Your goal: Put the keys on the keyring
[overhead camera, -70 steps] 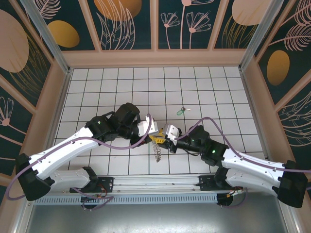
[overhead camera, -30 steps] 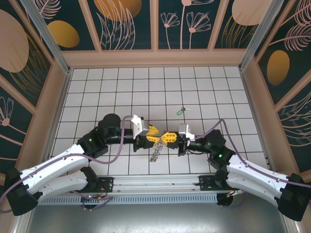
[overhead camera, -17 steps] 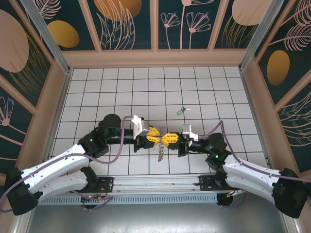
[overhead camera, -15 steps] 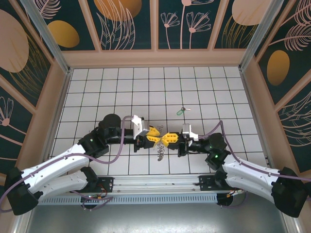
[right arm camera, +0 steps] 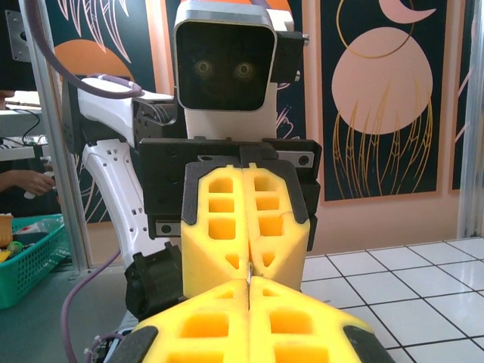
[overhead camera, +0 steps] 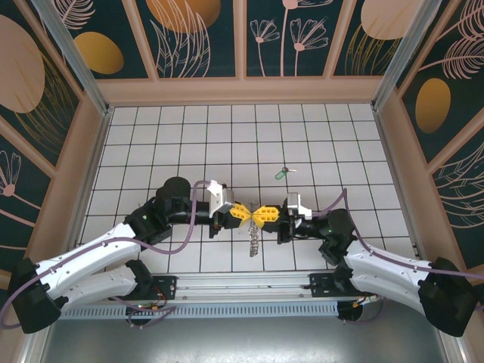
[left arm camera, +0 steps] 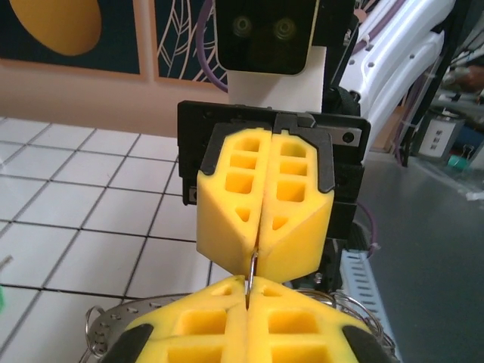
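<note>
The left gripper point(overhead camera: 246, 214) and right gripper point(overhead camera: 262, 215) meet tip to tip over the near tiles point(overhead camera: 151, 136), and both are fully closed. A second ago the left's yellow fingers point(left arm camera: 204, 333) stood slightly apart; they have since pinched together. The right's were already closed and stay so. In the left wrist view a thin wire point(left arm camera: 250, 266) runs from one closed pair into the other. It is probably a loop of the keyring point(overhead camera: 255, 239), though it is too slim to be sure. The keyring hangs below the joined tips, clear of the floor by the look of it. It has shifted slightly to the right with both grippers since a second ago. The key point(overhead camera: 282, 173) lies where it lay before, on a tile farther back, well apart from both.
</note>
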`<state>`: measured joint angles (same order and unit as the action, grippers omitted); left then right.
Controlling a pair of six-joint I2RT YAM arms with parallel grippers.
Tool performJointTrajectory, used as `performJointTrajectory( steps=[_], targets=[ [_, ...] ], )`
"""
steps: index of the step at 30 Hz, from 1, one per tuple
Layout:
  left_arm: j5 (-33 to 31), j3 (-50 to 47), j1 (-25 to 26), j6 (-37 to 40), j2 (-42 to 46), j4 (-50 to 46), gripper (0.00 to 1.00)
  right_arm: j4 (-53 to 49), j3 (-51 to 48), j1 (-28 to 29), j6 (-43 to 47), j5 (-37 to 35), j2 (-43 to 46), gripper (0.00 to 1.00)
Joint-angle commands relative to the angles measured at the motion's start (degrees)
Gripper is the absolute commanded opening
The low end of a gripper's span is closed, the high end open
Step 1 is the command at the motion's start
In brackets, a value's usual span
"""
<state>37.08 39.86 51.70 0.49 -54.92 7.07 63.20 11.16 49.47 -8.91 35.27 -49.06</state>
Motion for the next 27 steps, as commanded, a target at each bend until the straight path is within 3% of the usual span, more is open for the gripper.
performJointTrajectory(
  steps=[1, 4, 7, 9, 10, 16, 21, 24, 27],
  targets=[
    [0.5, 0.2, 0.1, 0.4, 0.3, 0.1, 0.0, 5.5, 0.5, -0.1, -0.3, 0.9, -0.1, 0.0],
    [-1.5, 0.2, 0.1, 1.2, 1.2, -0.2, 0.0, 1.8, 1.4, -0.1, 0.4, -0.4, 0.2, 0.0],
    [-4.8, -0.4, 0.1, 1.8, 2.6, -0.2, 0.0, -0.3, 0.4, -0.1, 0.3, -3.3, 2.7, 0.39],
    [-6.6, -1.5, 0.0, 1.9, 3.6, 0.4, 0.0, -3.9, 0.1, -0.2, 0.7, -6.4, 5.5, 0.57],
    [-7.3, -2.3, 0.0, 1.8, 4.0, 1.2, 0.0, -7.5, 0.5, -0.2, 1.6, -7.7, 7.2, 0.61],
    [-9.6, -5.7, 0.0, 1.3, 4.5, 4.3, 0.0, -30.9, 6.2, -3.3, 4.4, -19.8, 13.2, 0.76],
    [-16.4, -8.0, 0.1, -0.6, 4.4, 6.7, 0.0, -54.8, 17.7, -12.6, 2.6, -32.5, 5.3, 0.84],
    [-19.9, -9.8, 0.1, -2.8, 3.9, 10.0, 0.0, -63.4, 23.2, -20.8, 1.8, -28.0, -2.9, 0.84],
    [-23.3, -11.6, 0.0, -4.5, 3.5, 13.1, 0.0, -66.6, 26.7, -23.9, 3.3, -27.9, -9.9, 0.84]
  ],
)
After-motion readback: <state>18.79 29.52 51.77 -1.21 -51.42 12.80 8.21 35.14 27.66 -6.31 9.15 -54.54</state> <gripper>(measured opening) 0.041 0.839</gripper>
